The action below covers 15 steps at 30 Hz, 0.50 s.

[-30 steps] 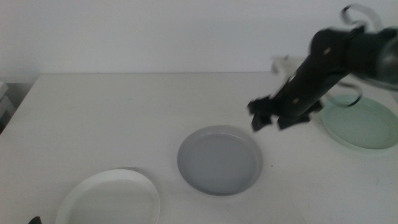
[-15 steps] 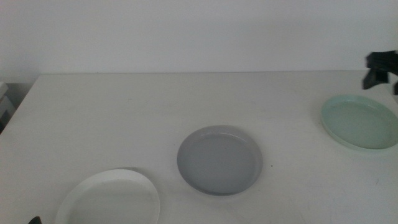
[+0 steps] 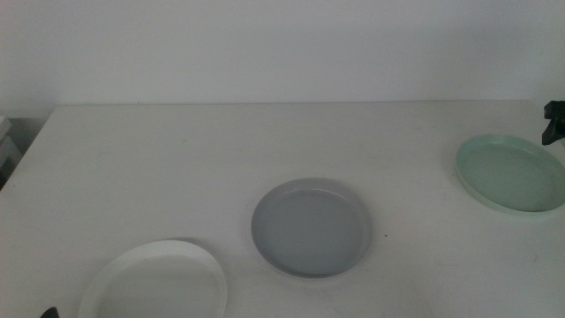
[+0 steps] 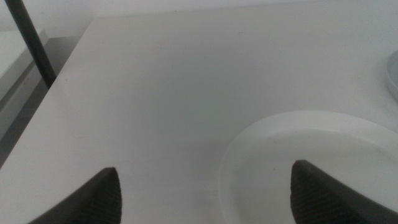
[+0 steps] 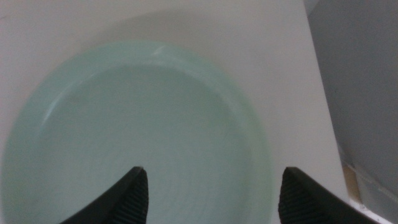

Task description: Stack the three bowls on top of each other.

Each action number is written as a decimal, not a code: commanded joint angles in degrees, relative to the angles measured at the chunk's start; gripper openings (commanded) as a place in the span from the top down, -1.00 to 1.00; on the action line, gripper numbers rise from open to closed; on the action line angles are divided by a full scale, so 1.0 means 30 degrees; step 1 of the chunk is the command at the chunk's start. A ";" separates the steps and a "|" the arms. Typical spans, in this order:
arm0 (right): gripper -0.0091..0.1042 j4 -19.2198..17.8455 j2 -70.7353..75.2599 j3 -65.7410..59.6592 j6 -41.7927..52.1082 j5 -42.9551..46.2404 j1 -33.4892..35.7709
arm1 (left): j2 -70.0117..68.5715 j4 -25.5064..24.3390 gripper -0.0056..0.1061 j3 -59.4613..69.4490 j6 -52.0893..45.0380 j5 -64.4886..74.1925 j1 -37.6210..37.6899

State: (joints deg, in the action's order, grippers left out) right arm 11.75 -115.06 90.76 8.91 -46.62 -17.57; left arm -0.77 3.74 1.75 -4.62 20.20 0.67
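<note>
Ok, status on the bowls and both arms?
Right end effector open over mint bowl. Left end effector open beside white bowl. Grey bowl centre; nothing stacked.

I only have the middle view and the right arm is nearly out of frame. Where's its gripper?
Observer: The right gripper hangs over the pale mint green round bowl, open and holding nothing.
Operator: And the left one?
Observer: The left gripper is open above the near rim of the white shallow round bowl, empty.
Operator: Anything beside the mint bowl?
Observer: The table edge runs close past its rim, with a drop beyond.
</note>
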 commanded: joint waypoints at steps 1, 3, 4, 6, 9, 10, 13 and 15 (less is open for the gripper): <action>-0.11 -0.0108 -0.0009 0.1759 0.0290 0.0128 -0.0148 | -0.0230 0.0155 -0.78 -0.0081 0.0297 -0.1361 -0.0008; -0.10 -0.0108 -0.0908 0.2569 0.0290 -0.0200 -0.0148 | -0.0230 0.0155 -0.78 -0.0081 0.0297 -0.1361 -0.0008; -0.09 -0.0174 -0.1297 0.2940 0.0290 -0.0301 -0.0148 | -0.0230 0.0155 -0.78 -0.0081 0.0297 -0.1361 -0.0008; -0.07 -0.0529 -0.1912 0.3457 0.0290 -0.0514 -0.0148 | -0.0230 0.0155 -0.78 -0.0081 0.0297 -0.1361 -0.0008; -0.03 -0.1602 -0.2567 0.3879 0.0290 -0.0563 -0.0148 | -0.0230 0.0155 -0.78 -0.0081 0.0297 -0.1361 -0.0008; -0.01 -0.1951 -0.2719 0.3880 0.0290 -0.0530 -0.0148 | -0.0230 0.0155 -0.78 -0.0081 0.0297 -0.1361 -0.0008; 0.02 -0.2396 -0.3006 0.3880 0.0253 -0.0536 -0.0148 | -0.0230 0.0155 -0.78 -0.0081 0.0297 -0.1361 -0.0008; 0.04 -0.2320 -0.3186 0.3880 0.0271 -0.0553 -0.0148 | -0.0230 0.0155 -0.78 -0.0081 0.0297 -0.1361 -0.0008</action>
State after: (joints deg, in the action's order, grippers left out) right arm 5.39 -128.00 100.38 9.04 -49.36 -17.58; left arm -0.77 3.74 1.75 -4.62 20.20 0.67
